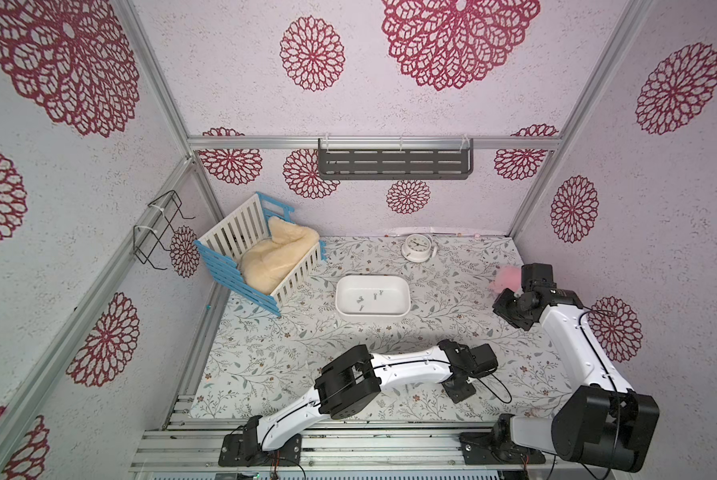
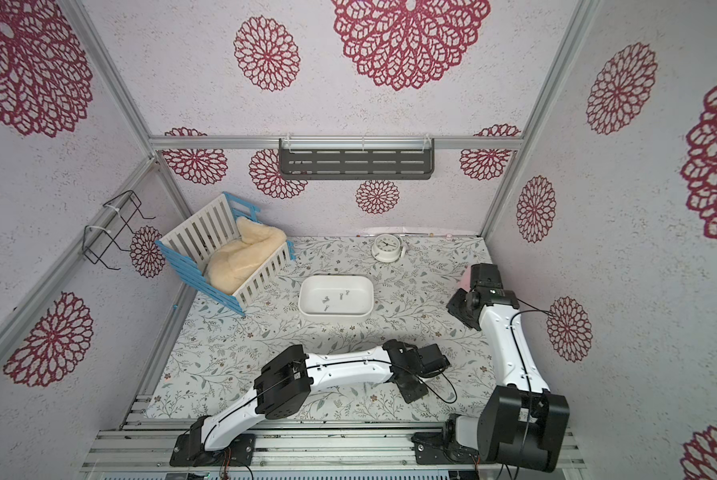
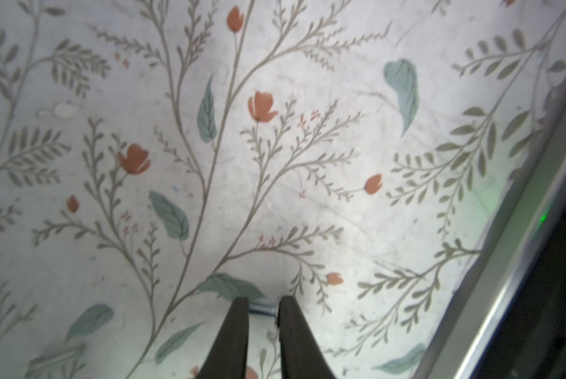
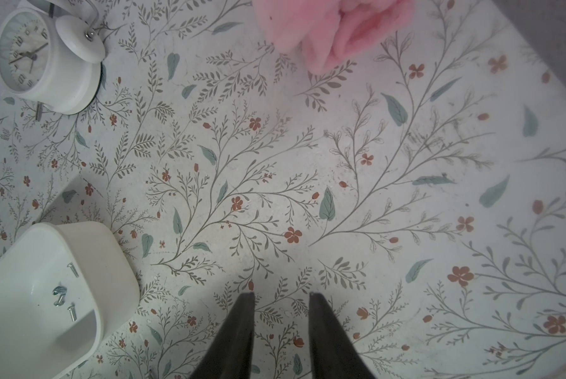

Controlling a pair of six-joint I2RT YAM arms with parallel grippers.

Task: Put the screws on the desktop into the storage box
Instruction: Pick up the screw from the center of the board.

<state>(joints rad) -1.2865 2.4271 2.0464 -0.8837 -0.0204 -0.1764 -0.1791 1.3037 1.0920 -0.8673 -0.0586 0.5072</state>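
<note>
Well, taking the back wall as 12 o'clock, the white storage box (image 1: 390, 308) sits just toward 12 from the middle of the vine-printed desktop (image 1: 298, 357), its long side running from 9 to 3. At least four small silver screws (image 1: 361, 299) lie loose around the middle of its floor. The right wrist view shows the same screws (image 4: 59, 290) near one rounded corner of the storage box (image 4: 111, 262).

At about 5 o'clock from the box, toward the front edge, the left arm (image 1: 406, 365) reaches across with its tool pointing down. In the left wrist view, the left gripper (image 3: 262, 305) has its two dark fingers drawn nearly together. One screw (image 3: 261, 310) is pinched crosswise between the tips, its threaded shaft bridging the gap. I cannot tell whether that screw is lifted off the surface or resting on it.

The right gripper (image 4: 281, 295) hangs at 3 o'clock from the box, well apart from it. Its fingers stand a modest way apart with only printed desktop showing between them, so it holds nothing.

A white alarm clock (image 1: 417, 246) stands at 1 o'clock by the back wall. A pink fluffy thing (image 1: 503, 281) lies at 2 o'clock, just beside the right arm's wrist. A blue-and-white slatted crate (image 1: 224, 270) with cream fleece (image 1: 273, 255) fills the 10 o'clock corner.
</note>
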